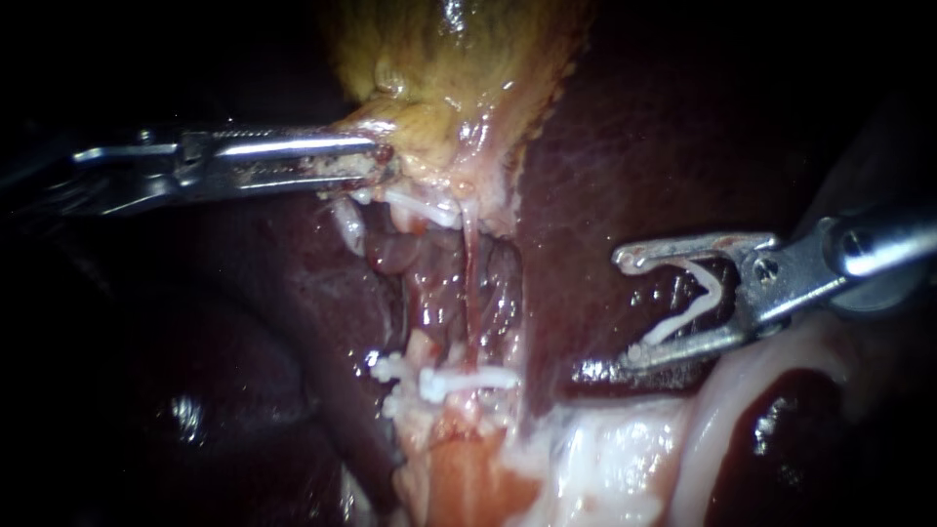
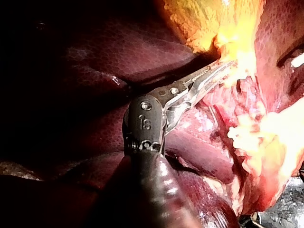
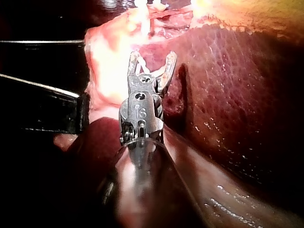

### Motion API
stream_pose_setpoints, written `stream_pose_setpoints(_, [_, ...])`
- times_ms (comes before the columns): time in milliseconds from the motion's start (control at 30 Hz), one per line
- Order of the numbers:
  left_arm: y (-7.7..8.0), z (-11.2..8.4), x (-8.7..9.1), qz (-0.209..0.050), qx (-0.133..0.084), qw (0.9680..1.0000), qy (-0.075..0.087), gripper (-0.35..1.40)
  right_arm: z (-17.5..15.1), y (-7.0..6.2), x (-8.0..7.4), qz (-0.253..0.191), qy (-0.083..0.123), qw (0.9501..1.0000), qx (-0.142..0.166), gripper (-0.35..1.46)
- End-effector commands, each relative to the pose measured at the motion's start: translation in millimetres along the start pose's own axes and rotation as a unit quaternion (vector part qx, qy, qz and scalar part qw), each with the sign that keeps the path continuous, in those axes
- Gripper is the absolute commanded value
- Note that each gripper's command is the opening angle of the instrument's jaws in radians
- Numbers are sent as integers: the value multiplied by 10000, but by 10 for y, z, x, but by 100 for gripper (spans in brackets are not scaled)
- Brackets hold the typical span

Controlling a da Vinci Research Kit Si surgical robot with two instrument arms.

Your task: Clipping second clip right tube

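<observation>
Endoscope: light pools on the gallbladder (image 1: 459, 68) and the strip of tissue just below it. Well left of it I get near black. Wet glare specks sit on its top, and there's a hard streak on my right instrument (image 1: 627, 307) shaft.

Left wrist: gallbladder blown out white-yellow, liver (image 2: 95, 61) away from it in deep shadow.

Right wrist: pale tissue (image 3: 109, 52) near it washed out.

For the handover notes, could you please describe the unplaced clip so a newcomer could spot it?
Start at the liver on the right, where the right instrument comes in. The clip is the white V held between its spread jaws; the other clips sit closed across tubes further left.
</observation>
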Motion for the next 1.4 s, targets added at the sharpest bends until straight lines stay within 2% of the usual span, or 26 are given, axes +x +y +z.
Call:
stream_pose_setpoints(33, [0, -1, 0, 0, -2, 10000, 0, -35, 0, 0, 0, 4, 1, 10000, 0, 50])
stream_pose_setpoints(133, [1, -6, 5, -12, -22, 10000, -10, -35, 0, 0, 0, 6, 1, 10000, -1, 50])
stream_pose_setpoints(267, [3, -30, 28, -80, -38, 10000, -30, -35, 1, 1, 0, 6, 1, 10000, -2, 50])
stream_pose_setpoints(400, [8, -57, 52, -128, 5, 9998, 125, -35, 0, 1, 0, 8, 1, 10000, -1, 50])
stream_pose_setpoints(533, [14, -75, 63, -108, 30, 9997, 201, -35, 0, 1, 1, 8, -13, 10000, 2, 50])
stream_pose_setpoints(667, [17, -76, 61, -75, 43, 9998, 205, -35, 2, 3, 3, 18, 3, 10000, 9, 50])
stream_pose_setpoints(800, [17, -73, 58, -65, 54, 9997, 211, -35, 9, 3, 10, 40, 141, 9999, 52, 50])
stream_pose_setpoints(1133, [18, -73, 56, -59, 59, 9997, 214, -35, 60, 10, 32, 980, 432, 9942, 49, 50])
stream_pose_setpoints(1400, [18, -71, 55, -56, 65, 9997, 217, -35, 115, 10, 35, 1490, 507, 9875, 133, 49])
